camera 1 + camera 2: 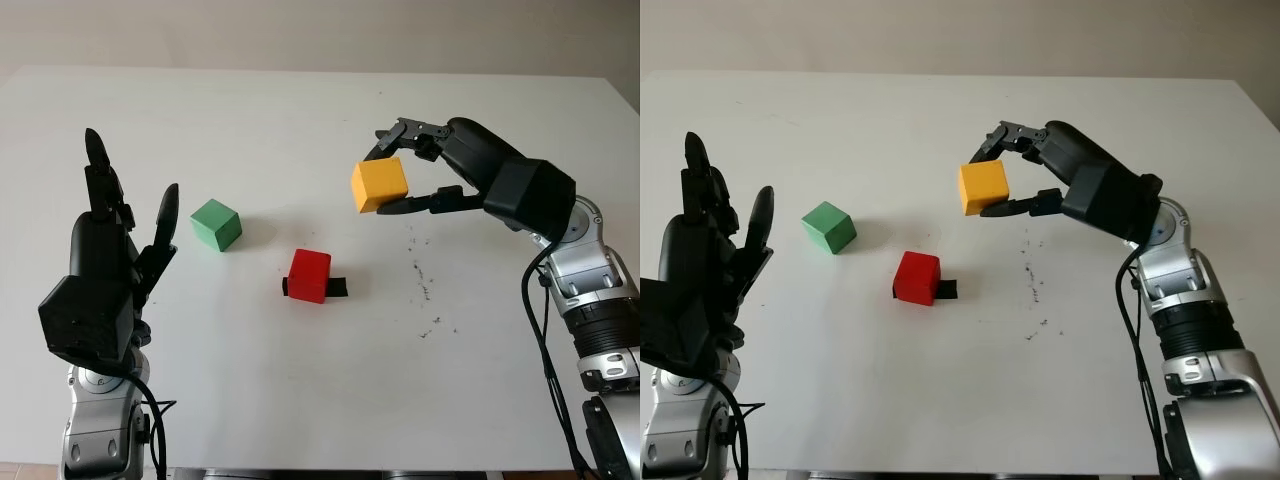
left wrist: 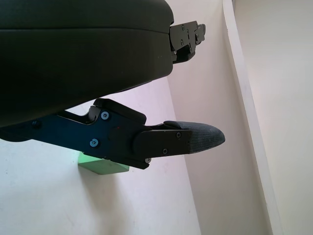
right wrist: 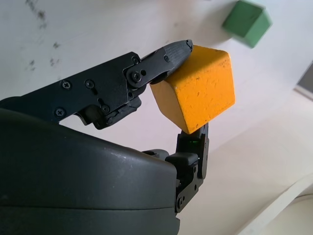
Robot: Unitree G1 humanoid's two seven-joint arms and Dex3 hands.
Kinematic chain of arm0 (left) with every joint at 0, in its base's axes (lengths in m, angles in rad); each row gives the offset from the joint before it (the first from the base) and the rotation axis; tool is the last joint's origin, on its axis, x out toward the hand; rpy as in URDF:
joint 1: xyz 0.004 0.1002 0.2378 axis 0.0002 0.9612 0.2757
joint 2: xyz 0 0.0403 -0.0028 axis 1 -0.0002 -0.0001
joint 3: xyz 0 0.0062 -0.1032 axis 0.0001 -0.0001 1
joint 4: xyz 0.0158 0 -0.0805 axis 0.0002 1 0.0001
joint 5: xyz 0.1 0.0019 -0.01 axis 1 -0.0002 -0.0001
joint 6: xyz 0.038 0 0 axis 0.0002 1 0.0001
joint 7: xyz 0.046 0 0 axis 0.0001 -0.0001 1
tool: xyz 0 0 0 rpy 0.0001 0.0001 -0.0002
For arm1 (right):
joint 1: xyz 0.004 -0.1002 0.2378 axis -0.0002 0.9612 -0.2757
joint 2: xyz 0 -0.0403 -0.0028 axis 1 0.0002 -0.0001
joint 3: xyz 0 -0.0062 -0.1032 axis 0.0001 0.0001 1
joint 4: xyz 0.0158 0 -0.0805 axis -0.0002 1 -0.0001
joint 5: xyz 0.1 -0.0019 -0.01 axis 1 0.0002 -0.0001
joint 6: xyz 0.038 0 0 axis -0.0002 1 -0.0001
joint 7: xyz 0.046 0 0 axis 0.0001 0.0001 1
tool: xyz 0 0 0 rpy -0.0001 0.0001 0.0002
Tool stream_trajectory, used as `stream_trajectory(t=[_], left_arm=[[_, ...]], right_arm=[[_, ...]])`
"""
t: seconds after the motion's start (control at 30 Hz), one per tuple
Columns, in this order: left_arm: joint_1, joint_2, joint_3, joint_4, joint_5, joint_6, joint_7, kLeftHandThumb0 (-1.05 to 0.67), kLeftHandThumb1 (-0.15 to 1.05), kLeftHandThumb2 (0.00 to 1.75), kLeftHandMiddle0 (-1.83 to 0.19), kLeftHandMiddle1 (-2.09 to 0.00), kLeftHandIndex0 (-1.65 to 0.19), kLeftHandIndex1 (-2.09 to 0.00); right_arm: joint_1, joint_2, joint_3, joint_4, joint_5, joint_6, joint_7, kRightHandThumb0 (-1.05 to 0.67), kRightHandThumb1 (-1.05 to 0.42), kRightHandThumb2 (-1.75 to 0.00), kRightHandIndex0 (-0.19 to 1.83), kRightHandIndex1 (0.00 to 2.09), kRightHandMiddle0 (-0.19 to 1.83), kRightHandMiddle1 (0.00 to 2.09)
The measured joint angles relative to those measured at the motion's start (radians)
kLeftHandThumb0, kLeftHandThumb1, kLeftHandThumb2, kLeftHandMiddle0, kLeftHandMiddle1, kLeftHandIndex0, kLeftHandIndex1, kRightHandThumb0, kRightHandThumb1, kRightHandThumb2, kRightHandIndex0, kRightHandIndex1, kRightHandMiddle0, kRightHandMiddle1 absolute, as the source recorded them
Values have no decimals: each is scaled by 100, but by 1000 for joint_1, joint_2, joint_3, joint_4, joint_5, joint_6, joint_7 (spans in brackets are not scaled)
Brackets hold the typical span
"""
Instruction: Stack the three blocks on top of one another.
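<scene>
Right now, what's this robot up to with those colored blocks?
It is stacking three blocks. Its right hand has the orange block pinched between its fingers, held in the air above the white table. The red block sits near the middle of the table beside a small black thing, and the green block stands apart from it. The left hand is open, raised near the green block, holding nothing. Nothing is stacked yet.

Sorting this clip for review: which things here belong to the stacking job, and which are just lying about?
Job:
orange block, held above the table by the right robot hand
red block
green block

Lying about:
black strip under the red block
dark specks on the table
left robot hand, open, idle
</scene>
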Motion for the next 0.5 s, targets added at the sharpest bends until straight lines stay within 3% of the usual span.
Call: stream_trajectory(t=[0.33, 0.5], left_arm=[[3, -11, -10, 0, 15, 1, 8, -55, 105, 43, 19, -4, 19, 0], [15, -24, -11, -8, 18, 3, 15, -54, 105, 43, 18, -5, 19, 0]], right_arm=[[18, 20, -10, -98, 80, 123, 139, -50, -93, -5, 30, 5, 42, 132], [33, 60, 3, -143, 77, 151, 132, -48, -93, -6, 29, 5, 39, 137]])
